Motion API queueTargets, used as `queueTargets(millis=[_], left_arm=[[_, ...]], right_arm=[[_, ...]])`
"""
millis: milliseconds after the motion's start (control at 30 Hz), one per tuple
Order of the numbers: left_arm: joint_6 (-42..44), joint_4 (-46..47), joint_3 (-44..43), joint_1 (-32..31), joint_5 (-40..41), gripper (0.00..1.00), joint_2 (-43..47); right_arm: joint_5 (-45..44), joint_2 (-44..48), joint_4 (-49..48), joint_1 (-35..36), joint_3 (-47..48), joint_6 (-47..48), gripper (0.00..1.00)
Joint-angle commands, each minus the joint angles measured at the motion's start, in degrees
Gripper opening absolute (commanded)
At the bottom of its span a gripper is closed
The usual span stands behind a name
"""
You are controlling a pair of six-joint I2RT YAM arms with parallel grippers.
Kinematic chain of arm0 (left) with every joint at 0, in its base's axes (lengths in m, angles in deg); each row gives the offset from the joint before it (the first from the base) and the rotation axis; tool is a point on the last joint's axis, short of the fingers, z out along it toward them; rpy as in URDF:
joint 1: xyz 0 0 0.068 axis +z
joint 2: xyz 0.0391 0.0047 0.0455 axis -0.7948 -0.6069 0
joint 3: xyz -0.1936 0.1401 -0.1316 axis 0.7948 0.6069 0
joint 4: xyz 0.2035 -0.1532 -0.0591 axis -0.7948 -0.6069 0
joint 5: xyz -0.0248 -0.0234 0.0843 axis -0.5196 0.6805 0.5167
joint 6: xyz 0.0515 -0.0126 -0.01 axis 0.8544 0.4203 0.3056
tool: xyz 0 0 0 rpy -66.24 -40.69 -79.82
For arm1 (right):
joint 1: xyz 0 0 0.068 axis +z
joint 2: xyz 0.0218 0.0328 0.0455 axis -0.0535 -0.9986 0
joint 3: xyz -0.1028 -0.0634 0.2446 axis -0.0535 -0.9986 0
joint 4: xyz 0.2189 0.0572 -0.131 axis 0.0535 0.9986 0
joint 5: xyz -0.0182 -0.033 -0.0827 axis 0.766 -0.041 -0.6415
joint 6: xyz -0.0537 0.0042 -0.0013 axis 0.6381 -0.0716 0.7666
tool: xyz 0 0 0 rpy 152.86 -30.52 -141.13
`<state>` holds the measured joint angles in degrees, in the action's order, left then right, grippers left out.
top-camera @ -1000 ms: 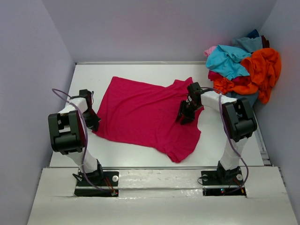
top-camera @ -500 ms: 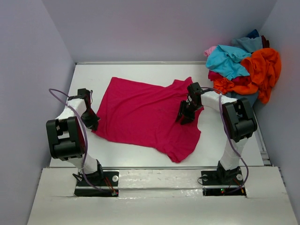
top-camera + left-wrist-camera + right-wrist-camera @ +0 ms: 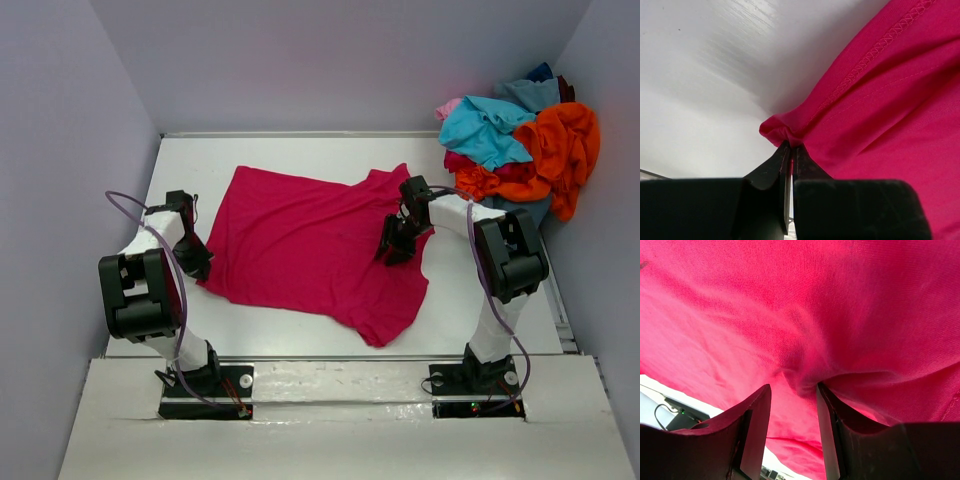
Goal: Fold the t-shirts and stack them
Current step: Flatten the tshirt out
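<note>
On the table point(image 3: 300, 150) the shirt point(image 3: 300, 240) lies spread, with the pile point(image 3: 520, 140) at the far right. The left gripper point(image 3: 790, 150) pinches the shirt's hem corner tight. The right gripper point(image 3: 792, 387), half open, straddles a pucker. The first fold looks about to start; the right must close first.

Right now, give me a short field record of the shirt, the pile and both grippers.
spread shirt: crimson t-shirt, laid out, unfolded
left gripper: shut, pinching the shirt's near-left corner
right gripper: jaws apart, tips on the shirt's right side
pile: orange, turquoise, pink and blue shirts heaped at the far right
folded stack: none in view
</note>
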<state>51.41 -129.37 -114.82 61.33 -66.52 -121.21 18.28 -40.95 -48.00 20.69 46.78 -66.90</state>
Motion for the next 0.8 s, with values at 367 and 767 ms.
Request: queueTargets(millis=[367,767], left_arm=[[1.8,-1.9,-0.7,-0.1,-0.2,0.39,0.0],[1.5,-1.0,0.9,-0.1,0.8,0.35,-0.4]], right_arm=[[-4.6,-3.9,-0.7,0.4,-2.7,1.9,0.48],[-4.6,-3.4,-0.9,0.4,-3.5,1.8,0.48]])
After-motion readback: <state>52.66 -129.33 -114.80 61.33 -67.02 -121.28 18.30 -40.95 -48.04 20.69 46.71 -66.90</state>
